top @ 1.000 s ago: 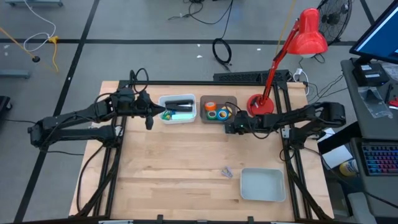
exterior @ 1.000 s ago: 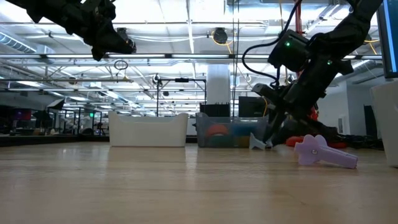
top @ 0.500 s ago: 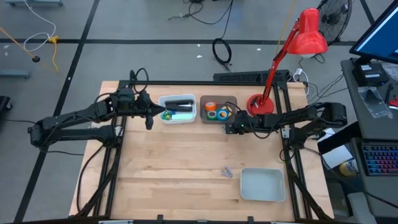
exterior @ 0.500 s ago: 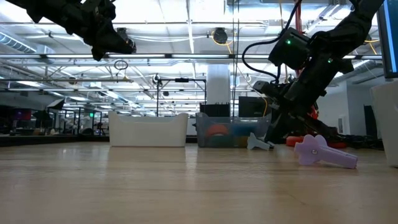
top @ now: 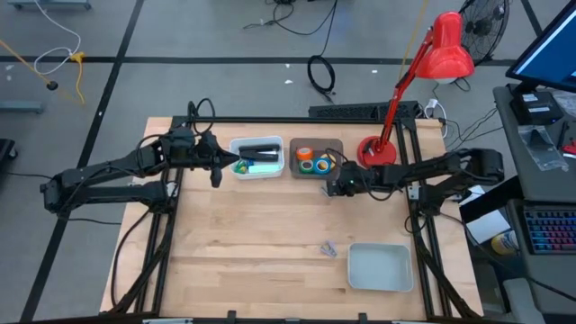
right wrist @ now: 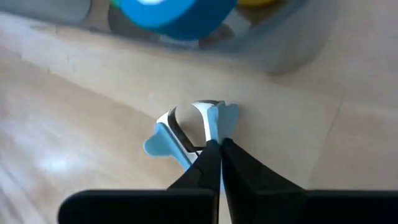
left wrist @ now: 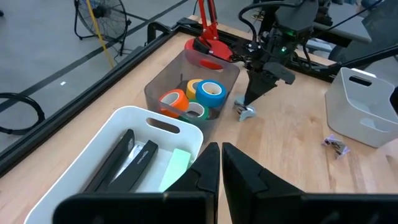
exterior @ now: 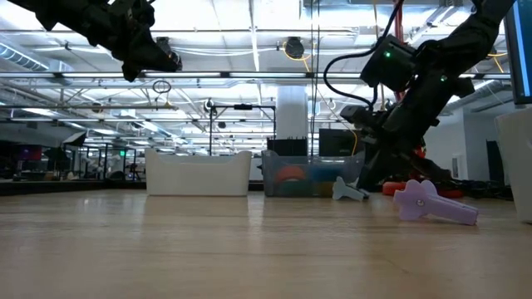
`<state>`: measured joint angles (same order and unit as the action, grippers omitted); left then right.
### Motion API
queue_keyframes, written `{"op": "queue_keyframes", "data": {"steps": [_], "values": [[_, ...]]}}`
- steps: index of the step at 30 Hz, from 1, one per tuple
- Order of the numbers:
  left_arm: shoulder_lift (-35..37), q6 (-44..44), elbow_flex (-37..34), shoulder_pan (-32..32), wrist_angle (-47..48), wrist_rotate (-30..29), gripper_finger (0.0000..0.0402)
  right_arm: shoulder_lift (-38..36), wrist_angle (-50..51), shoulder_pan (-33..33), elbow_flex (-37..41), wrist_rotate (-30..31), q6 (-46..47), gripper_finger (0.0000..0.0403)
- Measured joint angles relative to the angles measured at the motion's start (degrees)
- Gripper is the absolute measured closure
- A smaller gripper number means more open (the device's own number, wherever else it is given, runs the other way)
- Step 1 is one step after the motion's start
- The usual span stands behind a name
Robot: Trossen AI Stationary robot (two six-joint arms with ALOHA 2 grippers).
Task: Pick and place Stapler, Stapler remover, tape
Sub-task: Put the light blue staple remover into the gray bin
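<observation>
A light-blue staple remover [right wrist: 186,134] lies flat on the table just in front of the clear bin [left wrist: 155,87], which holds the orange, blue, yellow and green tape rolls [left wrist: 210,93]. My right gripper [right wrist: 217,146] is shut and points down, its tips right over the remover [left wrist: 244,111]. My left gripper [left wrist: 221,152] is shut and empty, raised by the left rim of the white bin [top: 256,157]. That bin holds black staplers [left wrist: 118,162] and a pale green piece. A purple staple remover [top: 328,249] lies farther toward the near edge. My right gripper's shut fingertips [right wrist: 211,152] stand from above over one blue wing [right wrist: 225,118] of the light-blue staple remover, which lies on the table. I cannot tell whether they touch it.
An empty white tray [top: 380,267] sits near the table's near right corner. A red desk lamp's base [top: 376,150] stands right behind my right arm. The table's middle and near left are bare wood [top: 243,234].
My right gripper has risen a little from the light-blue staple remover, which stays lying on the table by the clear bin.
</observation>
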<state>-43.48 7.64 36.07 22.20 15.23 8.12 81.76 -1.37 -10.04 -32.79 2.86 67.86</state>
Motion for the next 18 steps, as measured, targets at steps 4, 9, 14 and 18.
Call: {"op": "queue_keyframes", "data": {"steps": [4, 9, 14, 18], "values": [[0.0, 0.1, 0.0, 0.0, 0.0, 0.0, 0.0383, -2.4, 2.0, 0.0, 0.2, -1.5, -0.4, 0.0402], [0.0, 0.4, 0.0, -0.1, -0.1, 0.0, 0.0382, -7.3, 6.5, 0.0, 0.1, -4.0, -1.7, 0.0401], [0.0, 0.7, 0.0, -0.1, -0.4, 0.0, 0.0383, -11.4, 11.2, 0.0, 0.1, -4.4, -2.6, 0.0402], [0.0, 1.5, 0.0, -0.2, -0.6, 0.0, 0.0382, -13.2, 14.1, 0.0, 0.1, -4.1, -3.1, 0.0402]]}}
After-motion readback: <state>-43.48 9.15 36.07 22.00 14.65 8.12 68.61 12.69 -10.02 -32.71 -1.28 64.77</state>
